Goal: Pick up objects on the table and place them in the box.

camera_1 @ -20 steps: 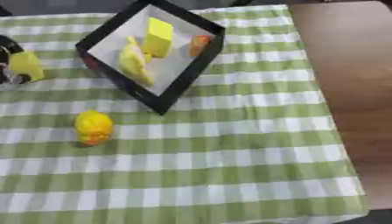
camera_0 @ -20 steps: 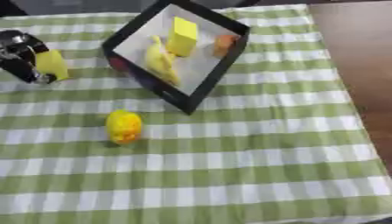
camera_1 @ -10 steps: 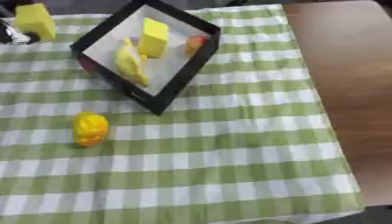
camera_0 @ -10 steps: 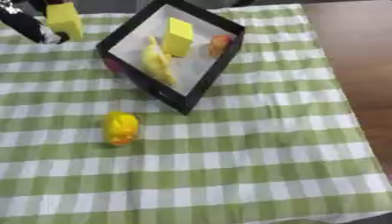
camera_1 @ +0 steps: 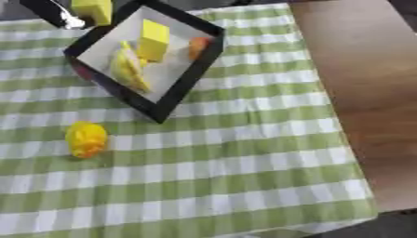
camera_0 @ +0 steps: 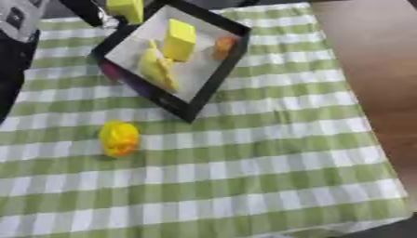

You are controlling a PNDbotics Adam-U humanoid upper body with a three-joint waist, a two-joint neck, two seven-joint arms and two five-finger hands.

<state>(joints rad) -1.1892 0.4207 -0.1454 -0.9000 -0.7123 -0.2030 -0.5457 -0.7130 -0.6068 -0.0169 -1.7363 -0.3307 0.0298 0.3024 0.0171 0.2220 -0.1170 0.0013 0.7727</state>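
Checked cloth (camera_0: 244, 176): left robot hand (camera_1: 57, 14) clamped on yellow block (camera_1: 92, 10) above box (camera_0: 213, 79) corner; yellow toy (camera_0: 119, 137) apart.

Stereo head pair — steeply downward, overlapping

Place: probably a home dining spot or a staged test table; I can't tell which.
Evidence: green-and-white checked tablecloth (camera_0: 244, 176) over my brown wooden table (camera_1: 358, 93).

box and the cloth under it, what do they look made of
The box: probably thin card or plastic, with stiff straight black walls and a pale matte floor. The cloth: apparently woven fabric in a green and white check, lying flat over the wooden table.
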